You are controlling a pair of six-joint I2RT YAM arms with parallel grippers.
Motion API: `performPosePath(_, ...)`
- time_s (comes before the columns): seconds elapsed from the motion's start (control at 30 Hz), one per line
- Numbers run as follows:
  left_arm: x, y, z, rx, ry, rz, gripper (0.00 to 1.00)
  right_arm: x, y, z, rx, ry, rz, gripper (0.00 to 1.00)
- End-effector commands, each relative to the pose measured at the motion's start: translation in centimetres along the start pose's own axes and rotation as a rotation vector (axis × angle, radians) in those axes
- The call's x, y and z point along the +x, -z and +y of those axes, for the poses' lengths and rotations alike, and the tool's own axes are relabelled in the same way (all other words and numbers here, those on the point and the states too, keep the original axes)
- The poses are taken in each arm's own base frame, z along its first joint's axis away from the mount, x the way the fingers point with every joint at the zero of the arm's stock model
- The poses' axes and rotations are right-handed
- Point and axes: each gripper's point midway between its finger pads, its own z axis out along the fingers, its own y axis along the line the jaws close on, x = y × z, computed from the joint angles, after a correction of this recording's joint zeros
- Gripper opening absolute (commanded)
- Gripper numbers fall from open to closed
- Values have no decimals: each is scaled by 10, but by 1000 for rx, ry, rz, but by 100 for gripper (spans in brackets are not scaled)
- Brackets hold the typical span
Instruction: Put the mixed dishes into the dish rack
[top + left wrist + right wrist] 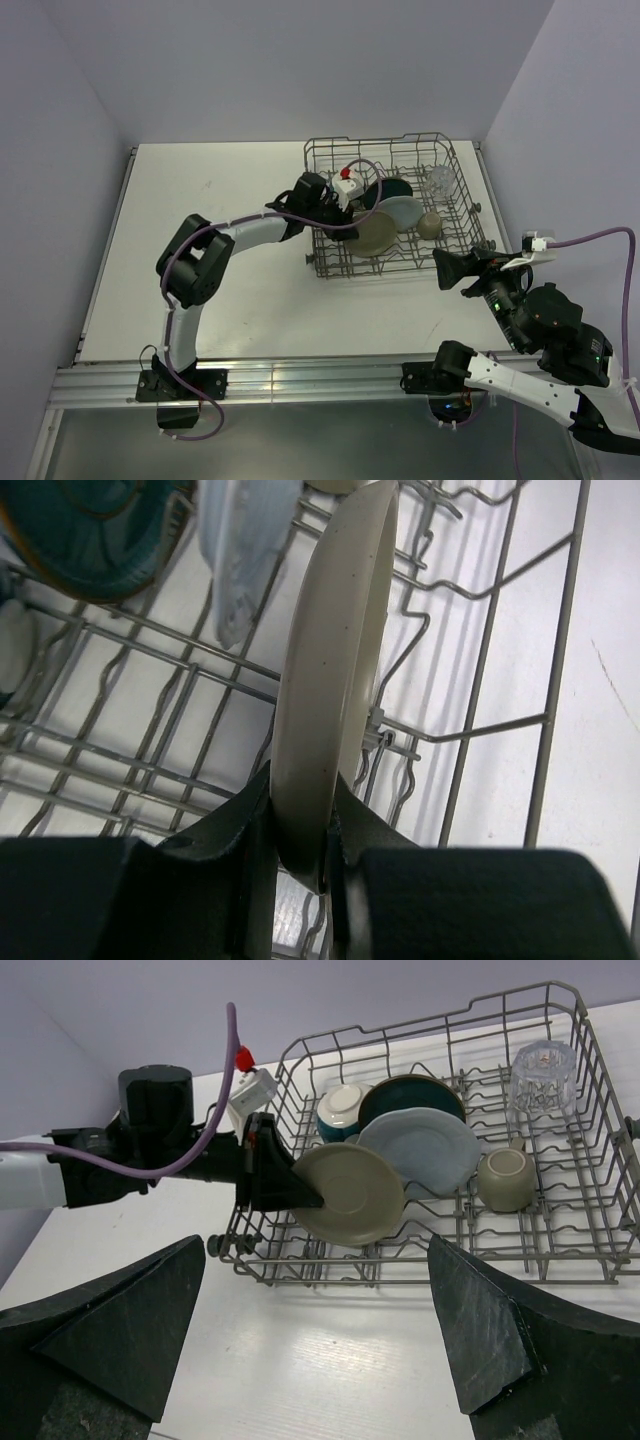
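The grey wire dish rack (pixel 462 196) (pixel 590 1260) (pixel 560 660) stands at the table's far right. My left gripper (pixel 342 207) (pixel 300 850) (pixel 290 1188) is shut on the rim of the grey-beige plate (pixel 376 232) (pixel 335 670) (pixel 350 1195), held on edge among the tines at the rack's near left. Behind it stand the pale blue plate (pixel 430 1145) (pixel 240 550) and dark teal plate (pixel 410 1095) (pixel 80 530). The bowl (pixel 338 1108), mug (pixel 505 1178) (pixel 430 224) and glass (pixel 543 1075) (pixel 438 178) are in the rack. My right gripper (pixel 452 268) (pixel 320 1340) is open and empty, just outside the rack's near side.
White table (pixel 220 280) bounded by purple walls, with a metal rail (pixel 300 378) along the near edge. The left arm (pixel 240 235) reaches across the table to the rack's left side.
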Motion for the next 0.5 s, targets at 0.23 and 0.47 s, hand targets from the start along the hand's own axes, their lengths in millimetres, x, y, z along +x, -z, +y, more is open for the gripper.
performPosePath(0.23, -76, 10, -42, -89, -76, -187, 0, -11, -3, 6, 5, -18, -20, 100)
performPosePath(0.47, -76, -17, -54, -141, -105, -176, 0, -13, -1, 4, 8, -16, -19, 100)
